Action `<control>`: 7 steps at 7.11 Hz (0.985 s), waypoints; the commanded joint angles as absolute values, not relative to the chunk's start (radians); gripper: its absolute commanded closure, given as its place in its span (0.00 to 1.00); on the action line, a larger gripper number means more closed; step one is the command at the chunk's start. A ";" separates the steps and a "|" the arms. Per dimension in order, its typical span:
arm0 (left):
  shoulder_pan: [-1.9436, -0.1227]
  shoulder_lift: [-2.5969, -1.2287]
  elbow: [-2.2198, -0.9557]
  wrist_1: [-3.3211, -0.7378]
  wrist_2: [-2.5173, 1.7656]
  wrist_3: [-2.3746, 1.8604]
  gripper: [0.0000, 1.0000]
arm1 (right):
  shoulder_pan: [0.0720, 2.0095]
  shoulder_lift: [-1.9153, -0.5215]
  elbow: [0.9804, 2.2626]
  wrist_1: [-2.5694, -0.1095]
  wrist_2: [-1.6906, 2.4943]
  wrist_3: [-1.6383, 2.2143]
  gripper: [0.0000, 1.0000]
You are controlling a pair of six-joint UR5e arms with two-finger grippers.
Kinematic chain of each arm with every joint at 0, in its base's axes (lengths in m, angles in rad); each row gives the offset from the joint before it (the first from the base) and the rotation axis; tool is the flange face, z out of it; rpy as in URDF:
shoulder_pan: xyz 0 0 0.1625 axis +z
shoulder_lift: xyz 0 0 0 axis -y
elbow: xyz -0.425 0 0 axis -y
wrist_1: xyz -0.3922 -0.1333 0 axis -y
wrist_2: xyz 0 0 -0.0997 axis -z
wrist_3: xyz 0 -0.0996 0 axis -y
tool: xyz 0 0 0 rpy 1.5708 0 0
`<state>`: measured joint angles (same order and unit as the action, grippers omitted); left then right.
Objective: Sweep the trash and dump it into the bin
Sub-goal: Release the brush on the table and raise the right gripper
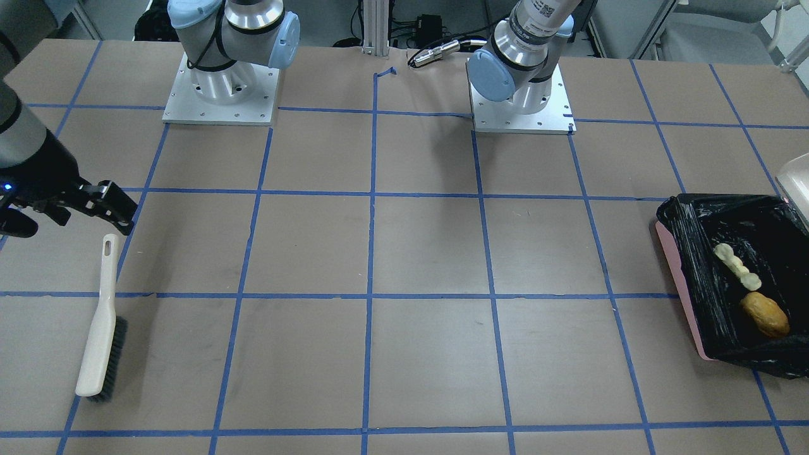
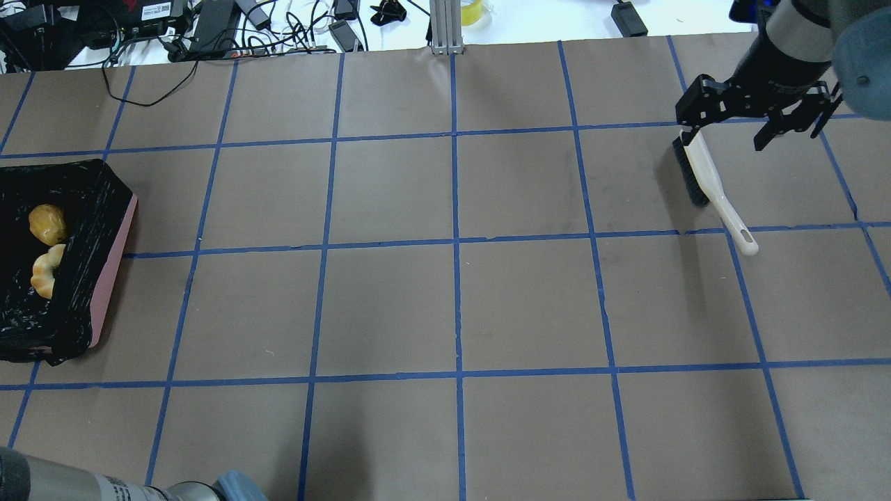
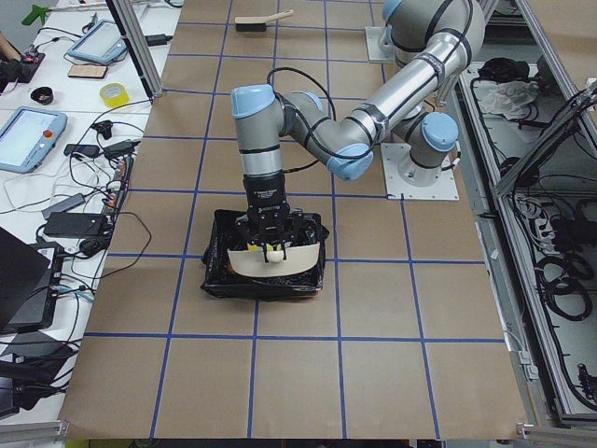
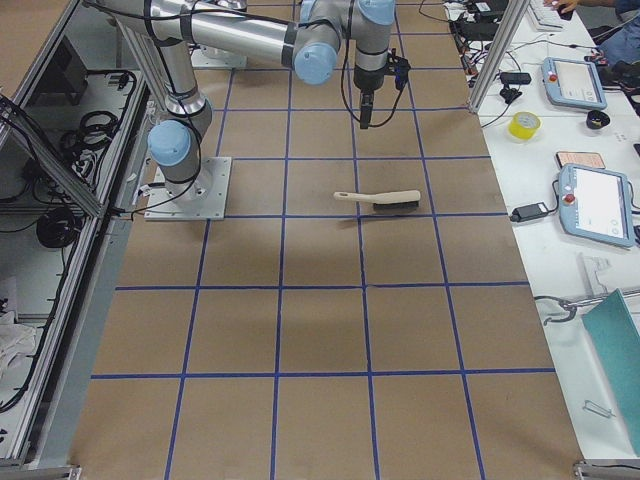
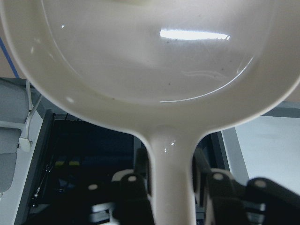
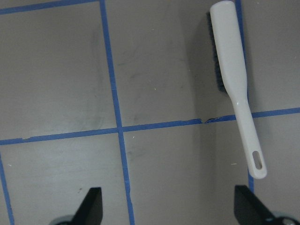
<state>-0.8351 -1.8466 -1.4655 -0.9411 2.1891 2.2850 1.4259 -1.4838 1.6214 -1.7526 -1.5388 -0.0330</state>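
The bin (image 1: 679,265), a pink box lined with a black bag, holds an orange-brown lump (image 1: 765,314) and a pale curved slice (image 1: 733,260). Both also show in the overhead view, the lump (image 2: 47,223) and the slice (image 2: 45,270). My left gripper (image 5: 171,187) is shut on the handle of the beige dustpan (image 5: 150,56) and holds it tilted over the bin (image 3: 219,280). A small yellow piece (image 3: 272,250) shows at the dustpan. My right gripper (image 2: 724,139) is open and empty, high above the brush (image 2: 710,177).
The beige brush with dark bristles lies flat on the table (image 1: 101,316), also seen below my right wrist (image 6: 234,84). The bin stands at the table's end on my left. Blue tape lines grid the brown table. Cables lie beyond the far edge (image 2: 209,28).
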 commanded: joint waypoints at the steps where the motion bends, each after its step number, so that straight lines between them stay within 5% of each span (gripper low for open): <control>1: -0.908 -1.850 -1.491 -0.873 2.290 2.272 1.00 | 1.506 -1.489 1.620 -1.797 -1.525 0.075 0.00; 7: -1.029 -1.848 -1.741 -0.455 2.451 2.249 1.00 | 1.506 -1.534 1.635 -1.789 -1.551 0.038 0.00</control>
<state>-1.0215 -1.8481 -1.7131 -0.5114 2.4398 2.2614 1.5062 -1.5288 1.6339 -1.7857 -1.5490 0.0367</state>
